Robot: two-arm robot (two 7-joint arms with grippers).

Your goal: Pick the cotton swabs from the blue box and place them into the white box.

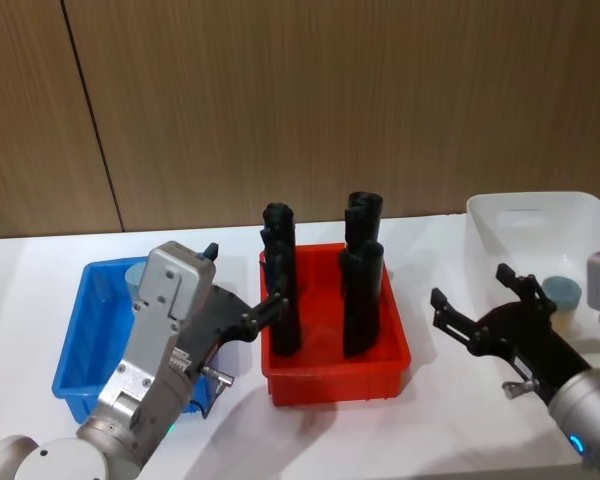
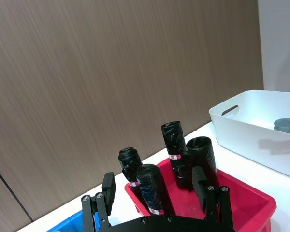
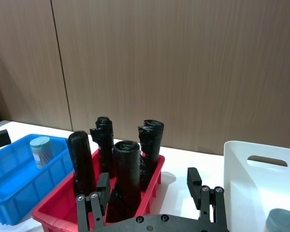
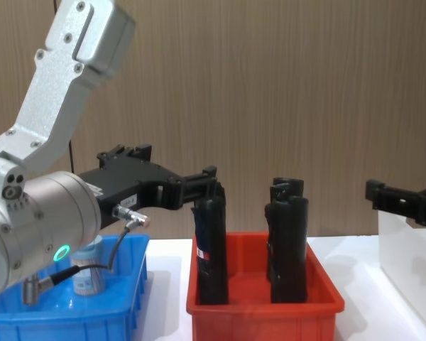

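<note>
My left gripper [image 1: 246, 279] hangs empty with its fingers spread wide, over the edge where the blue box [image 1: 72, 372] sits just left of the red bin [image 1: 335, 376]. The one cotton swab tub [image 1: 136, 272] I can see in that box stands upright at its far end. To do this well I'd draw away from the red bin's tall black rolls [image 1: 362, 300], come straight down over the lid, and straddle the tub before closing. My right gripper [image 1: 472, 284], also wide and empty, is in motion right of the red bin beside the white box [image 1: 492, 226], where a second swab tub [image 1: 562, 292] sits.
</note>
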